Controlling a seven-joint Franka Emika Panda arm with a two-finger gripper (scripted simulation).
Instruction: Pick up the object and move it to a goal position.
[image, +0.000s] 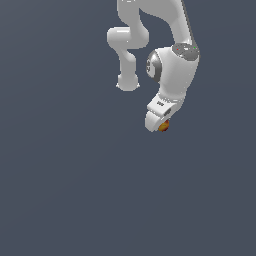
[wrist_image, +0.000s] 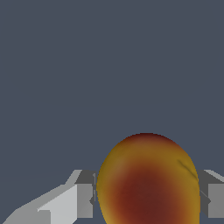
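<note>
Nearest the wrist camera, the ball (wrist_image: 148, 181) sat between the two fingers (wrist_image: 65, 203) of the claw (wrist_image: 146, 205), which pressed against its sides and held it. Its long axis appeared to run outward from the claw. In the exterior view, the ball (image: 163, 126) showed at the tip of the claw (image: 159, 121). Beyond lay plain grey surroundings; no goal marker, edge or obstacle was visible, so open room seemed ample.
</note>
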